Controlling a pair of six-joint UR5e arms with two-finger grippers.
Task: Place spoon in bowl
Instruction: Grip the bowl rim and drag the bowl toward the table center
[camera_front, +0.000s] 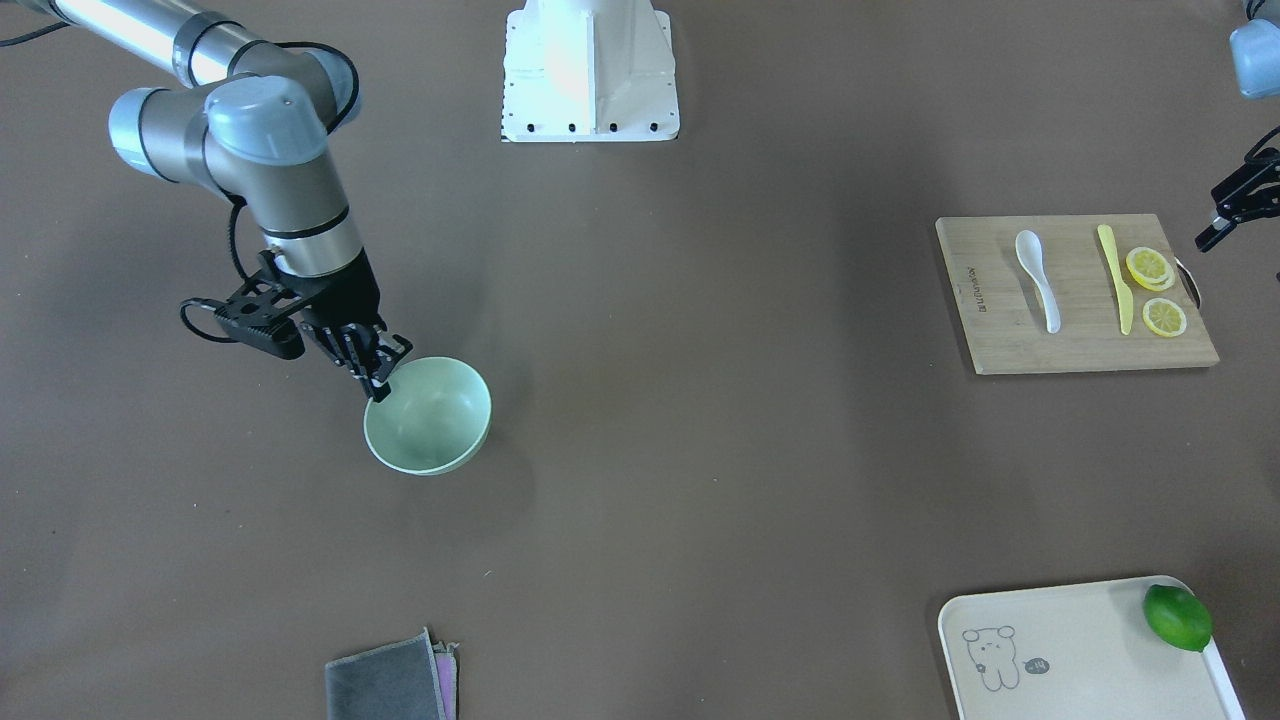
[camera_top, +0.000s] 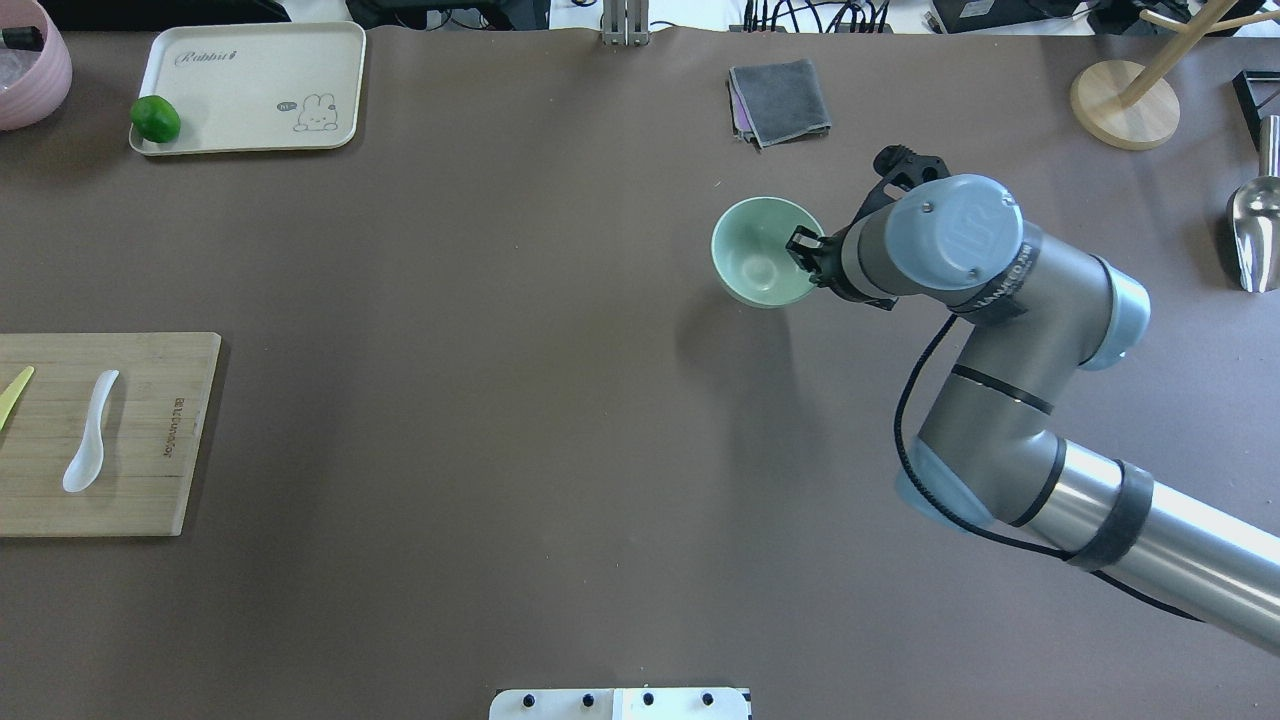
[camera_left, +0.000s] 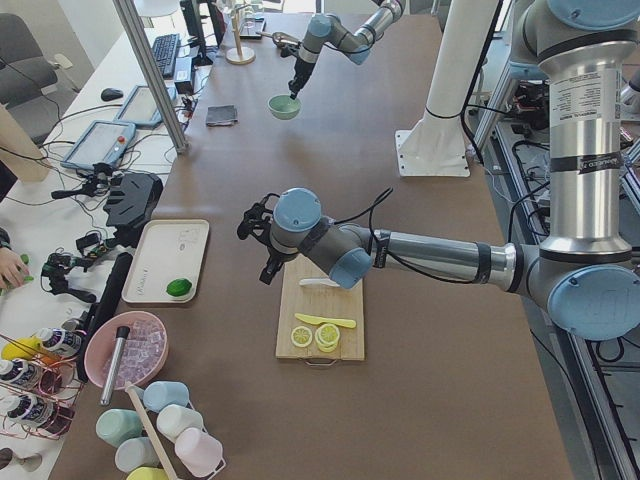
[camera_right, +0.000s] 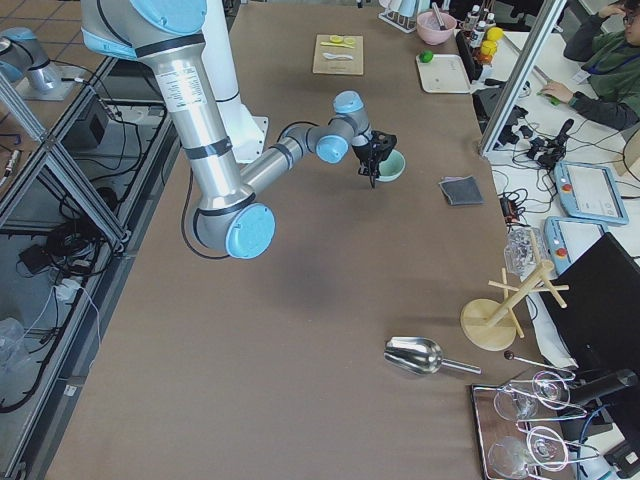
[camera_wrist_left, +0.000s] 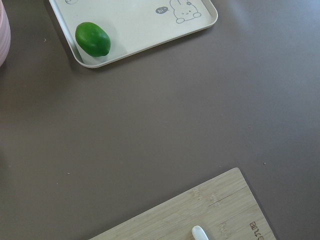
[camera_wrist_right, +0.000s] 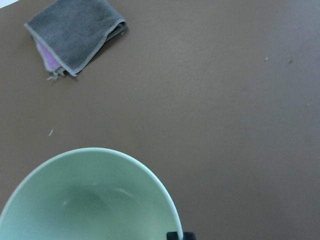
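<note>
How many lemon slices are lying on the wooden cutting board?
3 lemon slices, all on the cutting board beside the yellow knife: one lies on top of a second, and a third lies alone. Another could be hidden beneath the overlapping pair.

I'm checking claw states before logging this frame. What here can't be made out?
Left claw: cut off by the front-facing view's right edge, absent overhead; the left view shows it open.
Right claw: its wrist partly hides it overhead; the wrist camera shows one fingertip at the bowl rim; the front view shows it gripping the rim.
Spoon: only its tip shows at the left wrist view's bottom edge.
</note>
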